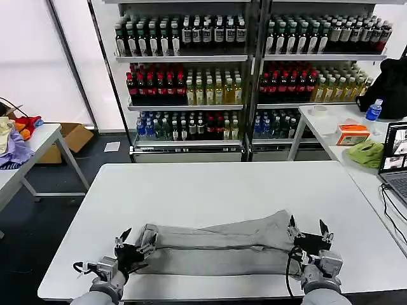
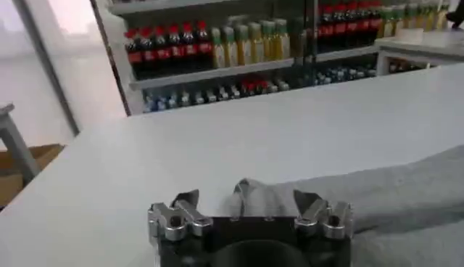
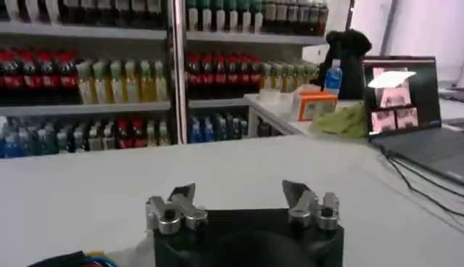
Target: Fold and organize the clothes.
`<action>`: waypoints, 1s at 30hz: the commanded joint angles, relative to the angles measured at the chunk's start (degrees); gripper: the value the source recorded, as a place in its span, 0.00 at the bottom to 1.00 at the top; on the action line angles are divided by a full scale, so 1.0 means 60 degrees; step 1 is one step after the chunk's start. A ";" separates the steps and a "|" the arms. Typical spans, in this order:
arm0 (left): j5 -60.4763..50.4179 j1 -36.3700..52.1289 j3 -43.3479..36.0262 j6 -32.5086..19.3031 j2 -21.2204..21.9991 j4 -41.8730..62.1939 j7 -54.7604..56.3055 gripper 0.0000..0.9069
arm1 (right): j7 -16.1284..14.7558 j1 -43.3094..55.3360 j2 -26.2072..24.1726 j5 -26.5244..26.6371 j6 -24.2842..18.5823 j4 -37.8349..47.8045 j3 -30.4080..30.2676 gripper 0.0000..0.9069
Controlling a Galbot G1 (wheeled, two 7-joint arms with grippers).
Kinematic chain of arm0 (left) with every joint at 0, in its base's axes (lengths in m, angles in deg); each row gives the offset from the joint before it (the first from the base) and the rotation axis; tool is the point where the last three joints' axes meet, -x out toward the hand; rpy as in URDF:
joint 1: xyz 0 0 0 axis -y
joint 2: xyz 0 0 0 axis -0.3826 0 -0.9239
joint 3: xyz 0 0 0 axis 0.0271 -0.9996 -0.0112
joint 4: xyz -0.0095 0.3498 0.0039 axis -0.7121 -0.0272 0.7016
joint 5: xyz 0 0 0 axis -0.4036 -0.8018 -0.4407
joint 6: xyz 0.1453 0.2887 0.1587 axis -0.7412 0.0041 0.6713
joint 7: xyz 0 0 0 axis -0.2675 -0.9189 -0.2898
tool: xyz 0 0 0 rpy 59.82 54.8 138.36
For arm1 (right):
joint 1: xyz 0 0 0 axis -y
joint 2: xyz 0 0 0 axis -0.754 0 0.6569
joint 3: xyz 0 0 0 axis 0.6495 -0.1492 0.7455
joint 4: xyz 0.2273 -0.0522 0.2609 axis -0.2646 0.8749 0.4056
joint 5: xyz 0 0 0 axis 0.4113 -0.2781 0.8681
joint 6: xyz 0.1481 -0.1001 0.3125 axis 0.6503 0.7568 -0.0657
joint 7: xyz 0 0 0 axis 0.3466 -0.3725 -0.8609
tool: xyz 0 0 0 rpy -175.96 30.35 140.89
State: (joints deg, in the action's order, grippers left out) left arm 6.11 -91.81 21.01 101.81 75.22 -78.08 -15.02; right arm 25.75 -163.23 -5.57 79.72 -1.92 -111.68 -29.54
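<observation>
Because grey shirt (image 1: 216, 248) lies folded lengthwise along near edge of white table (image 1: 222, 184), my left gripper (image 1: 135, 243) and right gripper (image 1: 308, 230) sit at its ends, jaws spread, empty, positioned for next fold, I judge.

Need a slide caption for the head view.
Left gripper and right gripper, both open, at opposite ends of a folded grey shirt on the white table.

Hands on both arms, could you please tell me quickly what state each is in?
Left hand: open, at the grey shirt's left end, holding nothing.
Right hand: open, at its right end, holding nothing.
</observation>
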 commanded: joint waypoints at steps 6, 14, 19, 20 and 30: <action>0.0371 -0.0257 -0.0012 0.0079 0.0515 0.0250 -0.0003 1.00 | 0.0031 -0.0071 -0.0065 0.0131 -0.0033 -0.0553 0.0079 1.00; 0.0408 -0.0307 0.0095 0.0095 0.0550 0.0507 -0.0111 0.31 | 0.0043 -0.0046 -0.0124 0.0284 -0.0056 -0.0623 0.0201 1.00; 0.0435 -0.0406 0.0132 0.0088 0.0530 0.0526 -0.0234 0.01 | 0.0048 -0.0074 -0.0124 0.0265 -0.0121 -0.0573 0.0165 1.00; 0.0460 -0.0417 0.0144 0.0064 0.0532 0.0516 -0.0247 0.01 | 0.0049 -0.0072 -0.0123 0.0266 -0.0120 -0.0591 0.0169 1.00; 0.1273 -0.0108 0.0857 -0.0282 0.0372 0.0409 0.0023 0.00 | 0.0105 0.0076 -0.0184 0.0247 -0.0045 -0.0732 0.0152 1.00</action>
State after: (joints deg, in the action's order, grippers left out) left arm 9.72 -93.69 22.84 100.94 77.92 -75.79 -15.99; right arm 26.27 -163.16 -6.58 81.14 -2.27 -115.65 -28.68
